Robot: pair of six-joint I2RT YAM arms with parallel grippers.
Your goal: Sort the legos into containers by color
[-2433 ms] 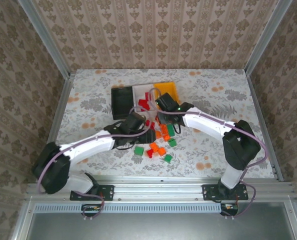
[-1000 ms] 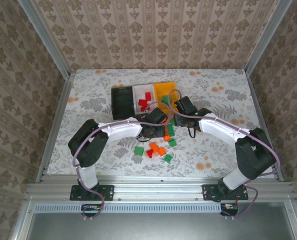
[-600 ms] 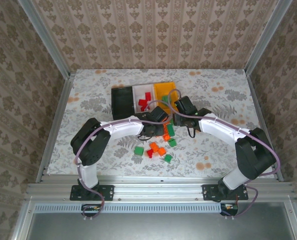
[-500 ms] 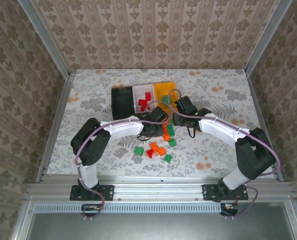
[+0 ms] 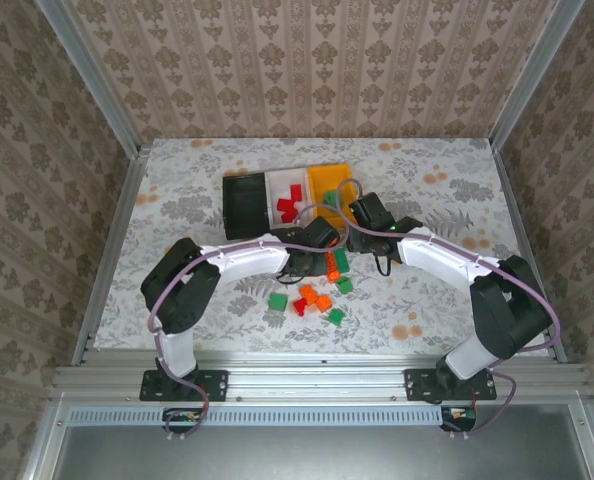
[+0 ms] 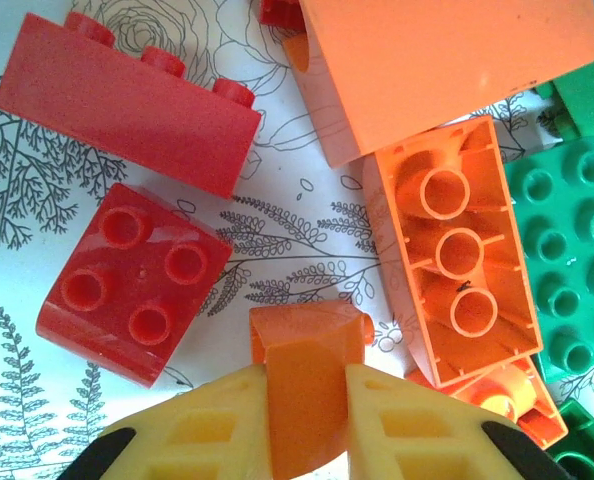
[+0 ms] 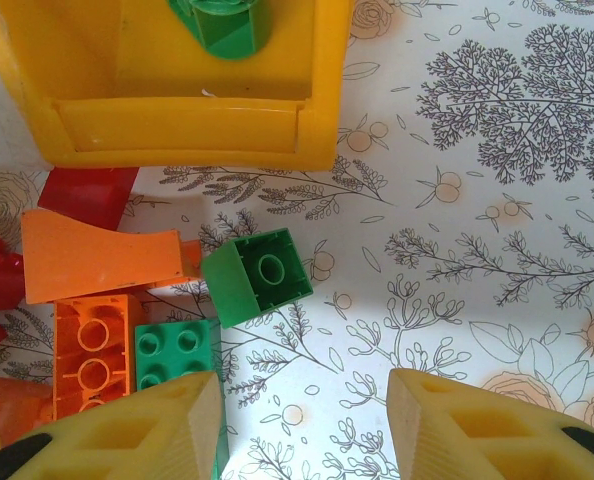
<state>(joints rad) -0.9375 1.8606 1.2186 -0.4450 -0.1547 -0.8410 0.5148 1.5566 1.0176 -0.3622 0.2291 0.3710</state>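
Observation:
In the left wrist view my left gripper [image 6: 307, 376] is shut on a small orange lego [image 6: 307, 345], pads pressed on both its sides, just above the tablecloth. Around it lie two red legos [image 6: 127, 100], an upturned orange brick [image 6: 457, 250] and a green one [image 6: 567, 260]. My right gripper [image 7: 302, 385] stands open over bare cloth near an upturned green lego [image 7: 257, 275]. The orange-yellow container [image 7: 177, 100] ahead of it holds a green piece [image 7: 227, 25]. From above, the black [image 5: 244, 200], white [image 5: 274, 190] and orange-yellow [image 5: 327, 183] containers sit in a row, red legos in the white one.
Loose legos [image 5: 317, 297] in orange, red and green lie scattered in front of both grippers, which sit close together by the bins. Metal frame rails [image 5: 107, 240] border the table on both sides. Open cloth lies to the far left and right.
The left gripper's jaws have closed onto the orange lego. Over the last second both arms have stayed nearly in place; the right gripper is unchanged.

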